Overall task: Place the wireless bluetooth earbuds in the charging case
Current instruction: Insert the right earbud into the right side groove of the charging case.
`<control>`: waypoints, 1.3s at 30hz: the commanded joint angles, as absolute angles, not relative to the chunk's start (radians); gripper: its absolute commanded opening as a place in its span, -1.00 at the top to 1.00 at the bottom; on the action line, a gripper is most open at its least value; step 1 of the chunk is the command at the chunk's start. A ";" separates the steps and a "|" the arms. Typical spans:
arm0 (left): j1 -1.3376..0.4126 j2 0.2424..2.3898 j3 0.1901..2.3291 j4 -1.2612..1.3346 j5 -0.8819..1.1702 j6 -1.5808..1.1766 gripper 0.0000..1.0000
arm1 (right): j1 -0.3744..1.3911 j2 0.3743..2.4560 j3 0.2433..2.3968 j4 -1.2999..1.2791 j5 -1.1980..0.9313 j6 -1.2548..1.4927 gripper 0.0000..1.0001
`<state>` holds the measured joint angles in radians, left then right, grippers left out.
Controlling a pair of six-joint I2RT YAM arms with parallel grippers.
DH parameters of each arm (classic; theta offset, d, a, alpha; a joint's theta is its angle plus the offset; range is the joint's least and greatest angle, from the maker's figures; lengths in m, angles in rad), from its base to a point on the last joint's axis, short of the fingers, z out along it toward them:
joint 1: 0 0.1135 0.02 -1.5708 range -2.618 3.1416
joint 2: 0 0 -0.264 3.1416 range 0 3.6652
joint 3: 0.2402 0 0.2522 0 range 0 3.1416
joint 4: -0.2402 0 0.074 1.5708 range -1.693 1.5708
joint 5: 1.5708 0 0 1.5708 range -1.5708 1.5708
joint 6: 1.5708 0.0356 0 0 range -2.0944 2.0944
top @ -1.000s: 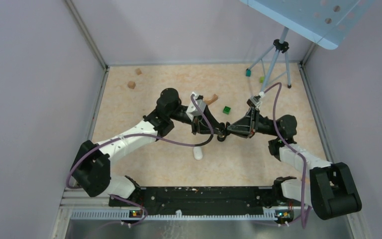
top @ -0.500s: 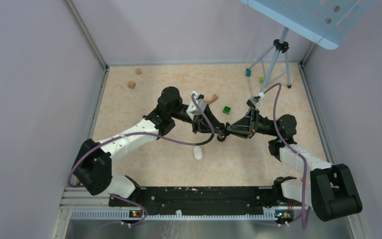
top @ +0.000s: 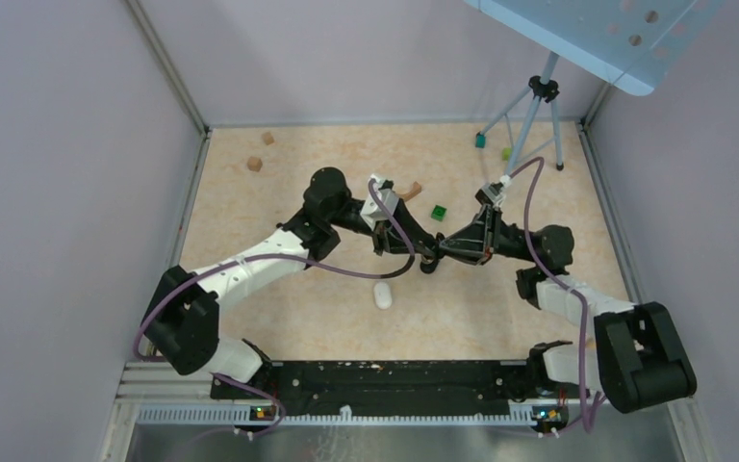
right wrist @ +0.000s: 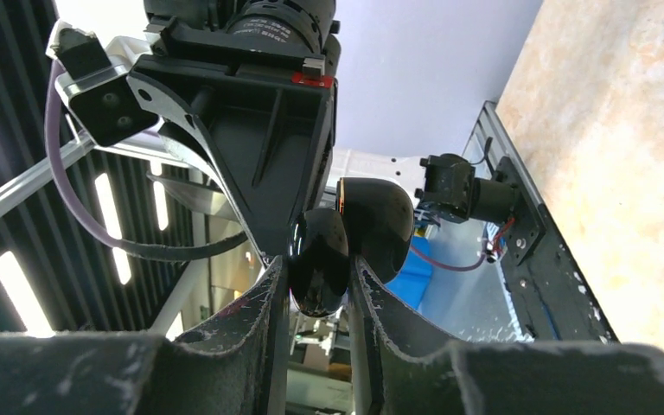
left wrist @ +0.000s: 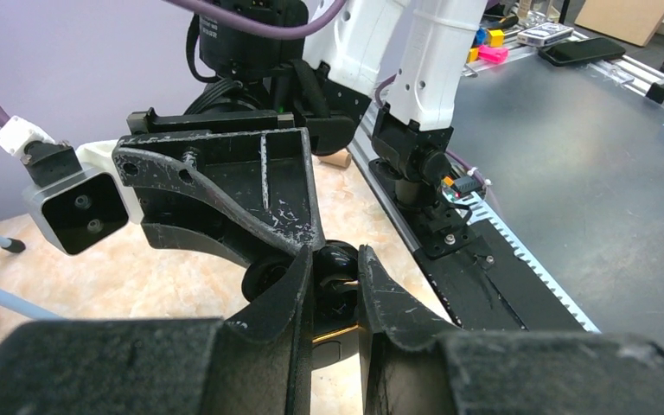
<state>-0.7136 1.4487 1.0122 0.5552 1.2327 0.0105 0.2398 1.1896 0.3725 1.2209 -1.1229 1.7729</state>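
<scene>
Pinching charging case point(right wrist: 318, 255) with both jaws

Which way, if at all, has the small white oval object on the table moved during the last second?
No. The small white oval object lies in the same spot, unchanged relative to the small green cube beyond it.

Left gripper point(left wrist: 335, 259), from its own wrist: both fingers point(left wrist: 287, 303) clamp a glossy black charging case point(left wrist: 339, 292) above the beige worktop point(left wrist: 121, 281). The right gripper point(left wrist: 301, 256) meets the case head-on, with white arm links point(left wrist: 432, 52) at the worktop's near edge.
</scene>
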 commanded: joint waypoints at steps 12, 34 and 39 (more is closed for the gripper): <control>-0.713 1.437 0.973 0.651 1.241 -0.045 1.00 | 0.254 1.355 0.380 1.722 -1.059 2.022 1.00; -0.712 1.444 1.005 0.455 1.111 0.083 1.00 | 0.254 1.270 0.397 1.620 -1.078 1.969 1.00; -0.712 1.429 0.998 0.434 1.084 0.074 1.00 | 0.255 1.278 0.400 1.625 -1.080 1.966 1.00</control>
<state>-0.7189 1.4368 0.9951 0.5079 1.1687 0.0551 0.2459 1.3224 0.3595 1.4559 -1.0813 1.9671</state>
